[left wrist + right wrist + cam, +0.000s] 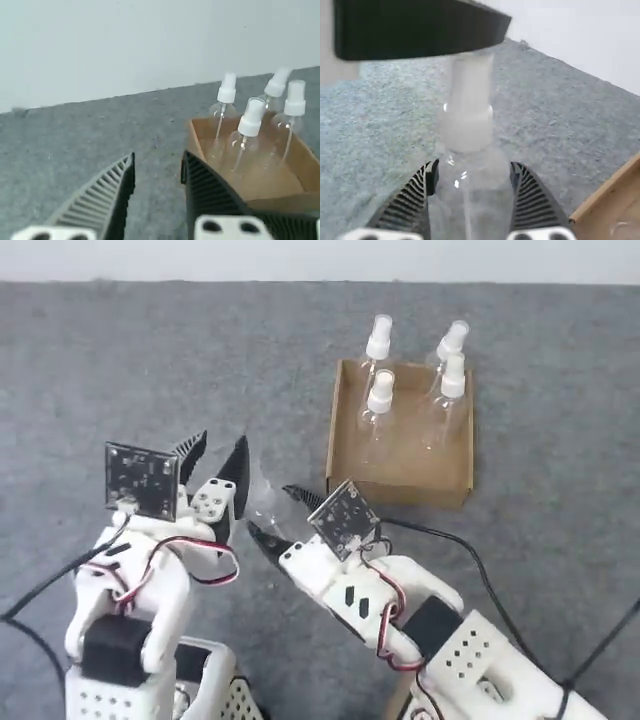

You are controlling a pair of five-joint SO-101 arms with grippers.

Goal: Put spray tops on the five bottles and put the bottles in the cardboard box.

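High view is showing the grey bench point(120, 360) with the cardboard box point(400, 480) lying on it beyond the right arm, and four bottles point(378, 410) are standing upright inside the box, each one wearing a white top. Nearer the arms, just beside the box's front left corner, the fifth bottle point(262, 505) is being held clear of the box: the right pincer point(275, 512) is closing around its clear body, one ribbed finger pressing on either side. The left pincer point(213, 462) is hanging right next to it with its fingers partly open and gripping nothing, and one dark finger point(236, 475) is lying over the bottle's upper end. Right wrist view is looking along the right pincer point(472, 175) at the fifth bottle point(465, 200), which is sitting squarely between the two pads; a white spray top point(466, 120) is sitting on its neck, reaching up beneath the left pincer's dark finger point(420, 27), and whether the top is fully seated cannot be told. A corner of the cardboard box point(615, 195) is showing close by. Left wrist view is looking past the partly open left pincer point(157, 200) toward the cardboard box point(197, 142), where the four bottles point(245, 145) are standing close together in front of a pale wall point(125, 45)
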